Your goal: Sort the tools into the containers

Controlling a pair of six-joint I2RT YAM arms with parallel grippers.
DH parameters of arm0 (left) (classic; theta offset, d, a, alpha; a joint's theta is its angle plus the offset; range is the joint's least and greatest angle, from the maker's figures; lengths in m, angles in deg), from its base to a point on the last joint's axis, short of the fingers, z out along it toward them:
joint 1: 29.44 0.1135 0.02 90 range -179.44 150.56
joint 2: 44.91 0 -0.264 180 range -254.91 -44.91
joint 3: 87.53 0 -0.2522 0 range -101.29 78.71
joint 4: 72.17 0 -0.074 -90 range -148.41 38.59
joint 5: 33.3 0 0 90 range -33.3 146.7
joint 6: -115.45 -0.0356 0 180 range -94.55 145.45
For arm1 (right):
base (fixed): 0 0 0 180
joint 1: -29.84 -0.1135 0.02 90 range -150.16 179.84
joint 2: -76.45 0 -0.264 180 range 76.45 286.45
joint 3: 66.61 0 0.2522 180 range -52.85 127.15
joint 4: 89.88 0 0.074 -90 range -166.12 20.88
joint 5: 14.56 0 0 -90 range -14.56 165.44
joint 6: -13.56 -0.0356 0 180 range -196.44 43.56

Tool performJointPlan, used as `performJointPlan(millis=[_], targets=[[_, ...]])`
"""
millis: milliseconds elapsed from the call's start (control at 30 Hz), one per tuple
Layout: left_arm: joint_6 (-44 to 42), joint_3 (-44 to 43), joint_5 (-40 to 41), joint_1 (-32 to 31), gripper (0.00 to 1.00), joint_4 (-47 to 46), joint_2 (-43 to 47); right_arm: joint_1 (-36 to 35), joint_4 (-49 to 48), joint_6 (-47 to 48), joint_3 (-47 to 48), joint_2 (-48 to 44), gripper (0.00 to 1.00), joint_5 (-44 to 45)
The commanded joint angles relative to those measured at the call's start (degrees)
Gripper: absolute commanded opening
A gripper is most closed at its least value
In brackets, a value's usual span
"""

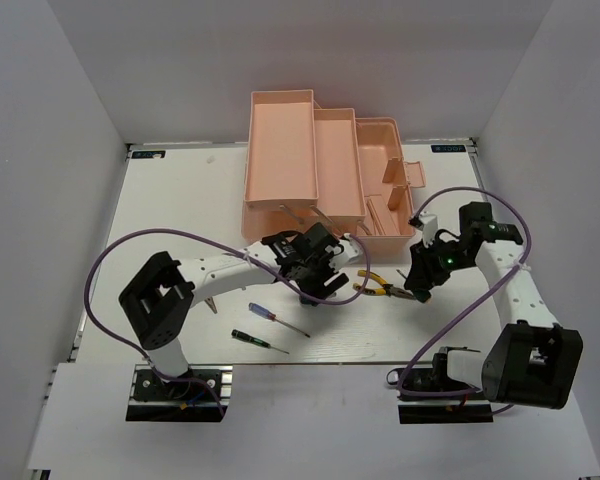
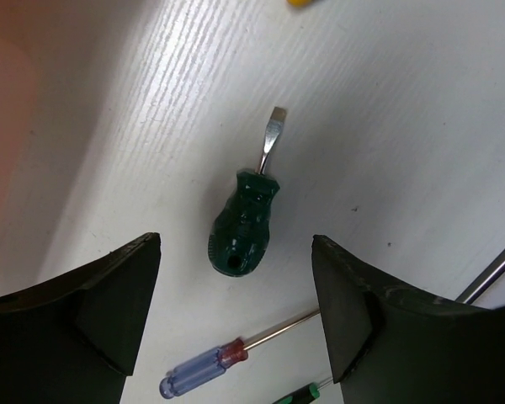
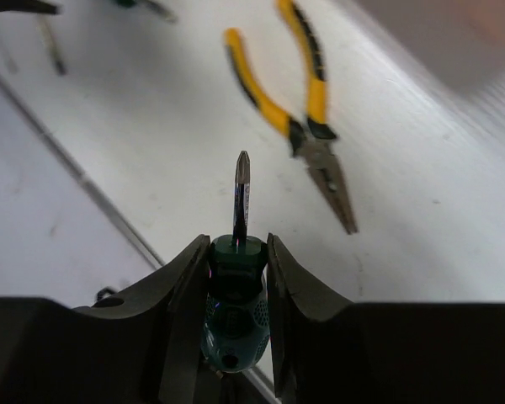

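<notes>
Left gripper: I had its jaws spread wide, straddling the stubby flat-blade driver near the middle of the counter.
Right gripper: I saw it pinching a stubby Phillips driver by the handle, tip forward, right of centre.
Axis: the flat-blade driver lay along the gap, with its blade toward the pliers and its handle toward me.
Risk, left: I judged the bulbous handle might squirt out as the jaws closed.
Risk, neighbour: the blue-handled screwdriver lay near, so a finger could snag its shaft.
</notes>
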Motion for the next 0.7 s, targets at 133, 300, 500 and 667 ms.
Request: performJointPlan(millis=[133, 300, 500, 667], targets=[[-1.6, 0.0, 2.1, -1.3, 0.79, 2.0, 1.4, 0.1, 10.9, 7.0, 10.4, -0.7, 0.0, -11.4], [-2.2, 0.0, 4.4, -1.3, 0.76, 2.5, 0.2, -0.2, -13.5, -12.4, 11.5, 1.8, 0.0, -5.0], [-2.2, 0.0, 4.9, -1.8, 0.71, 3.0, -0.9, -1.5, -26.7, -23.0, 18.7, 15.0, 0.0, 1.9], [-2.2, 0.6, 3.9, -1.8, 0.69, 3.0, -1.6, -3.2, -29.0, -25.1, 23.4, 22.1, 0.15, 5.2]])
